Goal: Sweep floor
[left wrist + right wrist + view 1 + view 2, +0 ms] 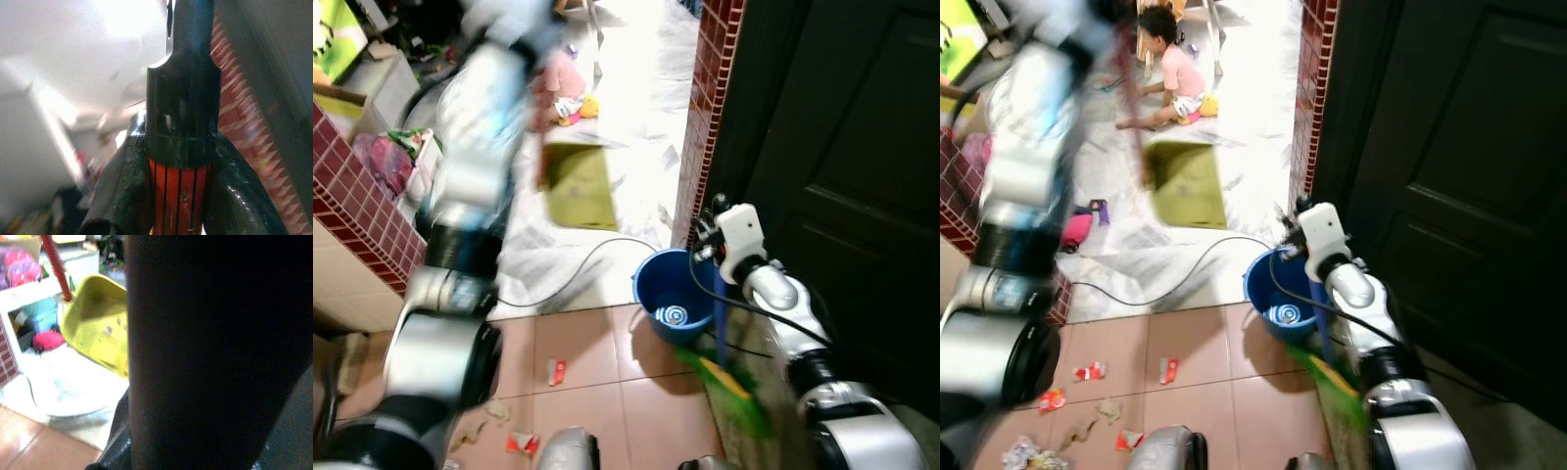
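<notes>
My left arm is raised and blurred at the left. Its gripper (178,188) is shut on the red, black-capped handle (178,200) of a yellow-green dustpan (578,186), which hangs tilted above the white floor. My right gripper (708,235) is low beside the brick pillar, shut on the blue handle (719,328) of a broom. The broom's green bristles (732,384) swing over the grey stone strip near the dark door. Red wrappers (557,370) and crumpled paper scraps (1026,452) lie on the pink tiles (578,343) in front of me.
A blue bucket (672,294) stands right next to the broom. A black cable (576,270) runs across the floor. A brick pillar (710,98) and dark door (842,147) close off the right, a low brick wall (352,196) the left. A child (1170,69) sits beyond.
</notes>
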Robot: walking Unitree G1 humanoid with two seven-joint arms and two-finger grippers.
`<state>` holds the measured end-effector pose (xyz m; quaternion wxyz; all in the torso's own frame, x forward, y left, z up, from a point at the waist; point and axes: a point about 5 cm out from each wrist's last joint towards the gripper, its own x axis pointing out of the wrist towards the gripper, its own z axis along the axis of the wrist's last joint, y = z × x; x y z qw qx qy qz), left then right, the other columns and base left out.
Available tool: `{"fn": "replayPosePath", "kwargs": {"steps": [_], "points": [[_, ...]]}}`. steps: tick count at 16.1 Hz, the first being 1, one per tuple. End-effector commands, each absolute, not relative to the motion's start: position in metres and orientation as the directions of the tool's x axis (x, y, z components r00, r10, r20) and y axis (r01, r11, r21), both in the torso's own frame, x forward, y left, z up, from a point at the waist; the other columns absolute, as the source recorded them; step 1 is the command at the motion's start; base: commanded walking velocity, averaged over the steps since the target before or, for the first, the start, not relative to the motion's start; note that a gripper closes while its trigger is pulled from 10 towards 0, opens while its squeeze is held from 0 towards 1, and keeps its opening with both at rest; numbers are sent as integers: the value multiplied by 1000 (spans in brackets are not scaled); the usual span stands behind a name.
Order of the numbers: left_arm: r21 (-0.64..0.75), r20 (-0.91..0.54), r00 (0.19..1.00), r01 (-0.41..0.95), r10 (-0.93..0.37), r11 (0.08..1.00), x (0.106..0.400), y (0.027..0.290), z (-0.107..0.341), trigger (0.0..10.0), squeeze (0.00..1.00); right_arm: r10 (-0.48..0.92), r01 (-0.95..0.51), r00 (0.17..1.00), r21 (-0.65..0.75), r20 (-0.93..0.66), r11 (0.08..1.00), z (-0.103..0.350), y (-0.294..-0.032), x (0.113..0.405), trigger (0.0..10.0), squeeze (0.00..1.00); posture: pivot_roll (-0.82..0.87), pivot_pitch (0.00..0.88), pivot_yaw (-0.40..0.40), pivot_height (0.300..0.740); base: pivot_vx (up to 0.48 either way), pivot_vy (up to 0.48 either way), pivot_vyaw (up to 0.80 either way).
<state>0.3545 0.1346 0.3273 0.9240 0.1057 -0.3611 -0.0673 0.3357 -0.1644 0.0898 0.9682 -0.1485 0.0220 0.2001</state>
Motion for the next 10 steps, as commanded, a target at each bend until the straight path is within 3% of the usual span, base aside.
{"fn": "replayPosePath", "kwargs": {"steps": [1, 5, 10], "points": [[218, 640, 756, -6, -139, 976, 352, 148, 319, 10000, 0, 348, -392, 919, -338, -185, 856, 83, -181, 333, 10000, 0, 22, 0, 46, 740, 0, 0, 0], [125, 460, 888, -91, 24, 988, 334, 169, 233, 10000, 0, 167, -199, 979, -381, -115, 903, 106, -221, 342, 10000, 0, 25, 0, 23, 740, 0, 0, 0], [151, 363, 932, -74, 14, 986, 323, 167, 197, 10000, 0, 65, -8, 985, -332, 159, 943, 152, -232, 354, 10000, 0, 36, 0, 15, 740, 0, 0, 0]]}}
